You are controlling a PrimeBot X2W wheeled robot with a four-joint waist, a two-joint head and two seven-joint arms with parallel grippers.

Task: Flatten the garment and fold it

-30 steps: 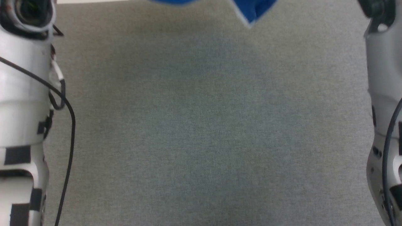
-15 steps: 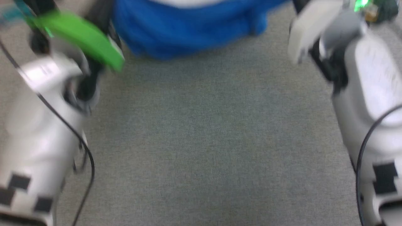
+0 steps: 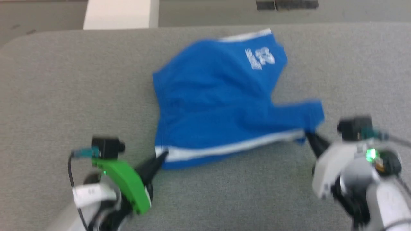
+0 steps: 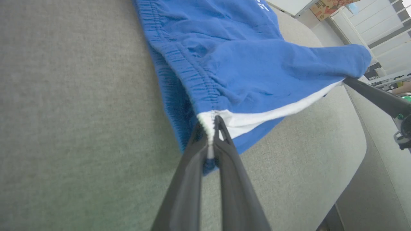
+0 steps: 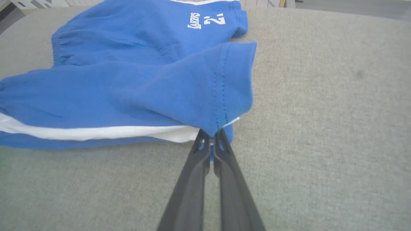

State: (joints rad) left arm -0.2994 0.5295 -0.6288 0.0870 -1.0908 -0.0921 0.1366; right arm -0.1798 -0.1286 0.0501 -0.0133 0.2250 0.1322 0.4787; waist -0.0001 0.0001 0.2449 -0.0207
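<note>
Two corners of the garment (image 3: 218, 106) are clamped: left fingers (image 4: 188, 179) at waistband (image 4: 196, 77), right fingers (image 5: 192, 179) at hem (image 5: 221, 83).

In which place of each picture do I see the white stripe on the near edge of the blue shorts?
Head view: the white stripe lies lower centre, along the garment's near edge, from left gripper to right gripper.
Left wrist view: the stripe rises rightward from the centre.
Right wrist view: the stripe runs from the left edge to the centre.
Shared landmark: the white logo on the garment's far side.
</note>
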